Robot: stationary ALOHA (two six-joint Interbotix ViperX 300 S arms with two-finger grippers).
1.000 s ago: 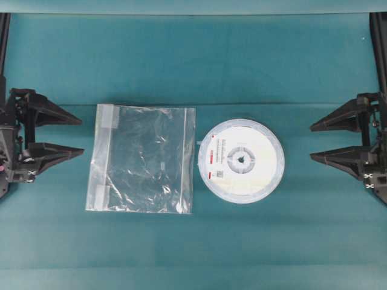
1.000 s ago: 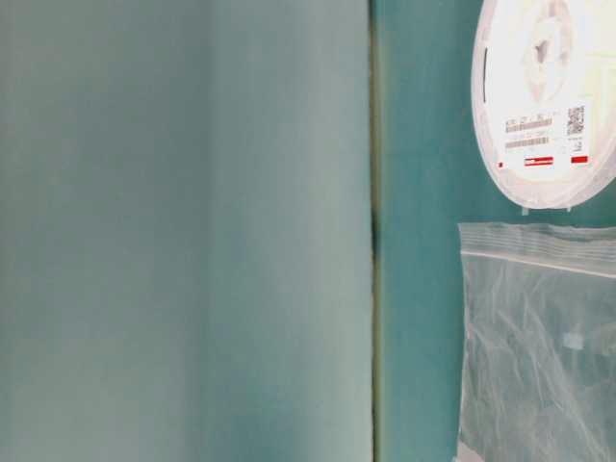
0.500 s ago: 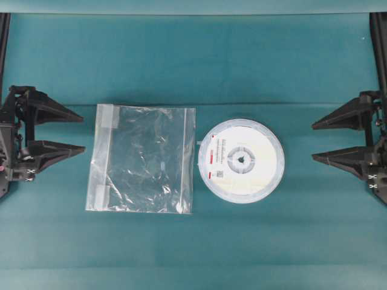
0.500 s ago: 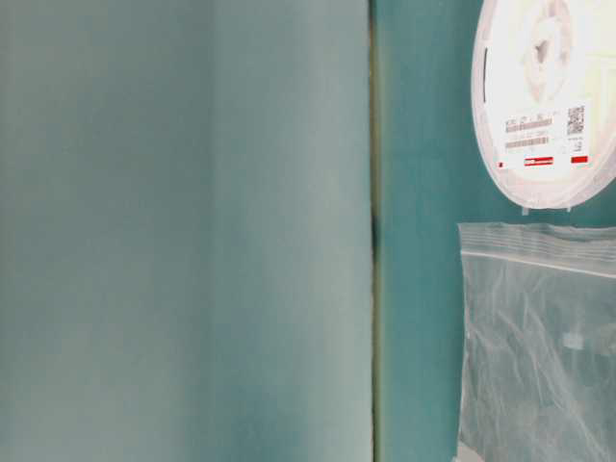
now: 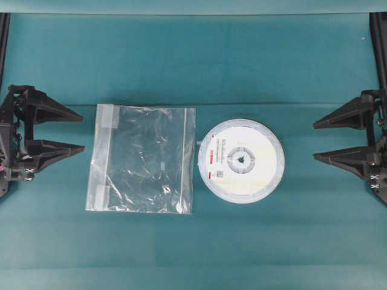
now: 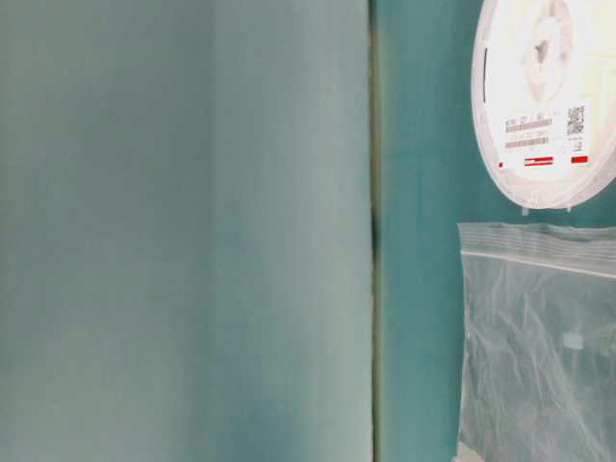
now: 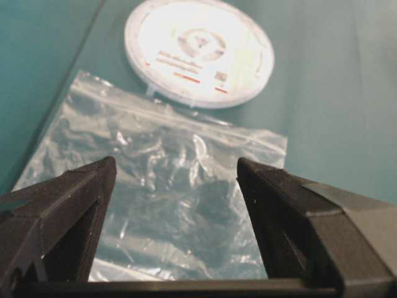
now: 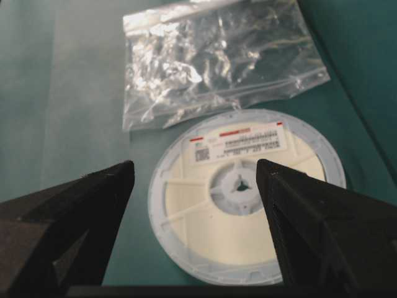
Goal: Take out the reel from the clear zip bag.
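The reel [image 5: 240, 160], a pale-cream disc with a grey hub and a white label with red marks, lies flat on the teal cloth just right of the clear zip bag [image 5: 144, 158], outside it. The crinkly bag lies flat beside the reel. My left gripper [image 5: 83, 133] hovers open at the far left, apart from the bag. My right gripper [image 5: 314, 142] stands open at the far right, apart from the reel. The left wrist view looks over the bag [image 7: 167, 186] toward the reel [image 7: 198, 49]. In the right wrist view the reel [image 8: 245, 195] lies before the bag [image 8: 211, 56].
Teal cloth [image 5: 193, 60] covers the whole table, with a fold line running across at mid height. The table-level view shows the reel [image 6: 544, 96] and the bag [image 6: 539, 346] at its right side, with a seam [image 6: 373, 231] in the cloth.
Both arms have risen slightly, grippers staying open. The reel and bag have not moved.
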